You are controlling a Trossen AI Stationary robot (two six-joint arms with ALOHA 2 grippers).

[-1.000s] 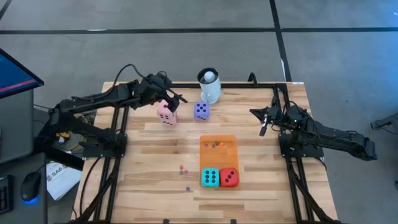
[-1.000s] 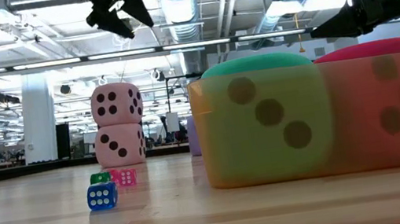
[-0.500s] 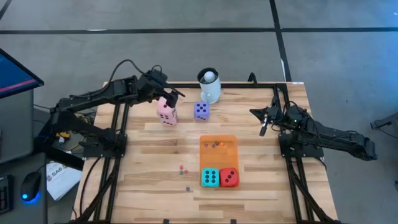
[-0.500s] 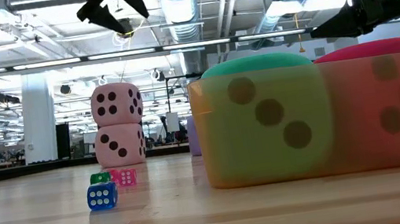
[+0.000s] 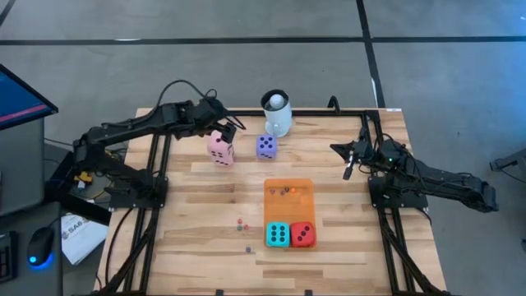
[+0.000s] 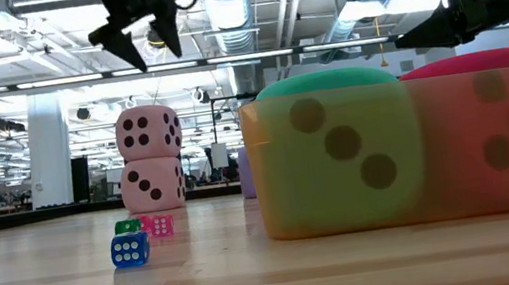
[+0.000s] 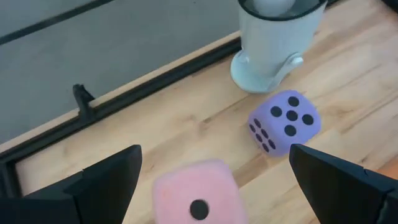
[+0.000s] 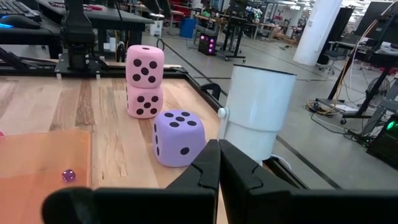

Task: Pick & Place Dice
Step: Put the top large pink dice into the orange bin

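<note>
Pale wood forms the table point(image 5: 197, 238), the biggest thing here. On it, the orange mat point(image 5: 288, 197) lies just right of centre, with the teal die point(image 5: 277, 234) and red die point(image 5: 302, 235) touching side by side at its 6 o'clock end and tiny beads at its 12 o'clock end. At 11 o'clock from the mat stand two pink dice point(image 5: 220, 149), one stacked on the other, with the purple die point(image 5: 265, 146) just beside them toward 3 o'clock and the white mug point(image 5: 277, 115) behind that.

The left gripper point(image 5: 233, 126) has come down a little above the pink stack over the last second, its fingers spread wide and empty. I judge the stacking done and the release clean, since the tower stays upright; the purple die looks the likely next pick. The right gripper point(image 5: 347, 171) waits at the 3 o'clock edge, fingers pressed together on nothing.

From above, the pink stack reads almost as one cube. The low view shows both pink cubes squarely one atop the other, the gripper clear above them, and small blue, green and pink dice point(image 6: 130, 248). The left wrist view shows the top pink face between the open fingers.
</note>
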